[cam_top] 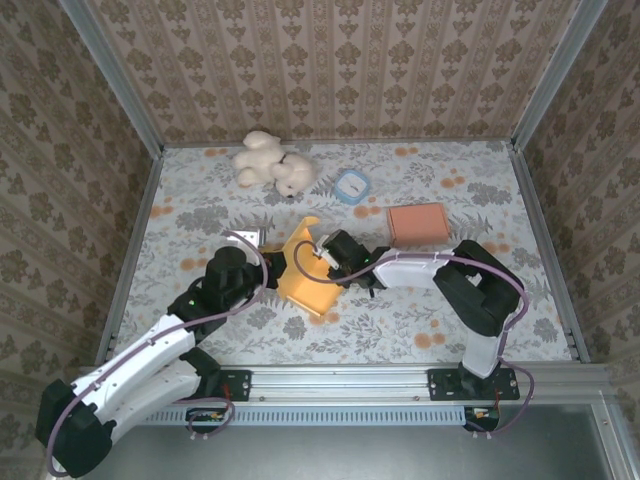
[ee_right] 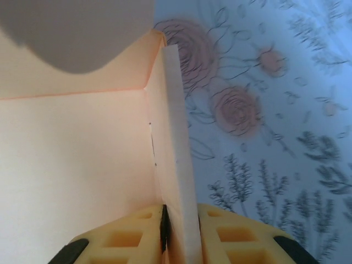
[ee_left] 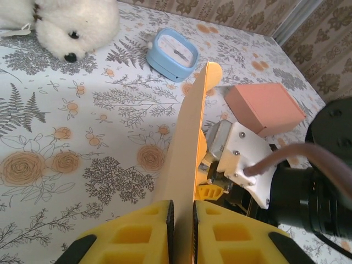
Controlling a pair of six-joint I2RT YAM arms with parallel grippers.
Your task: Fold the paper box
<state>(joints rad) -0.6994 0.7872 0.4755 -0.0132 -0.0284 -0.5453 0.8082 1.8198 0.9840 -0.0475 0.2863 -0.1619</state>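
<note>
- L jaws: pressed together on a thin panel of the paper box (ee_left: 188, 159), seen edge-on in the L wrist view. The yellow pads (ee_left: 137, 234) sit one on each side, w/ just the sheet between them.
- R jaws: likewise pinching. In the R wrist view a pale upright wall of the box is clamped between yellow pads (ee_right: 129, 239). That wall runs up to an inside corner where it meets another panel.
- Paper box from the top view: orange-yellow, partly folded, approx mid-tabletop (cam_top: 450, 330), btw the two arms. One rounded flap stands up on its far side.
- L arm (cam_top: 150, 360) reaches in from the near left to the box's left side. R arm (cam_top: 470, 285) bends in from the right to the box's right side.
- The two wrists are close together – the R wrist's white housing (ee_left: 242, 157) shows just beyond the panel in the L wrist view.
- Further out, on the far part of the tabletop:
  - A white plush dog (cam_top: 272, 163) lies near the back wall.
  - A small blue clock (cam_top: 352, 186) sits just right of the dog.
  - A closed pink box (cam_top: 418, 224) sits right of the clock, apart from the paper box.
- The tabletop cover is a floral print of grey leaves and orange blooms.
- Patterned wallpaper (cam_top: 330, 60) covers the walls on three sides.
</note>
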